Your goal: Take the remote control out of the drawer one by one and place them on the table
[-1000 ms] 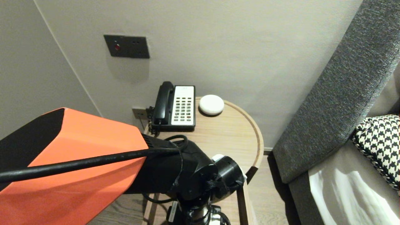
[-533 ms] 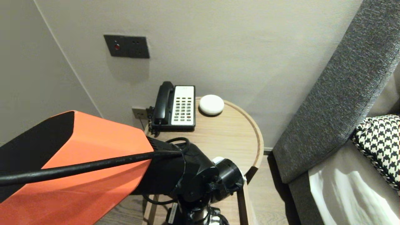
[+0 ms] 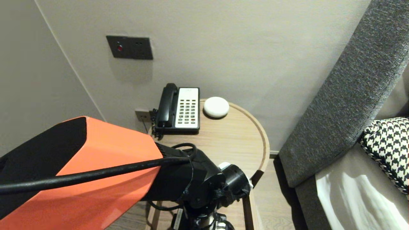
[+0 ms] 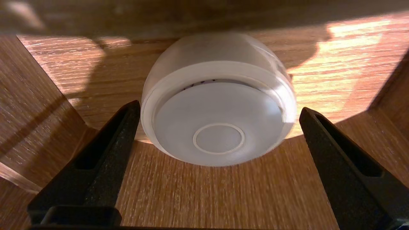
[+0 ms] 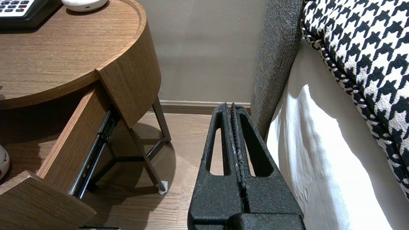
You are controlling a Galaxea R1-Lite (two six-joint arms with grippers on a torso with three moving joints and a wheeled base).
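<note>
L arm [image 3: 96, 172] lower; drawer puck [image 4: 219, 127] part-hidden

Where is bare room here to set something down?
Bare: the front half of the tabletop, between telephone, white puck and rim. Crowded: the back edge, and the open drawer, where the left gripper stands open around a white round device. The right gripper hangs shut by the bed.
</note>
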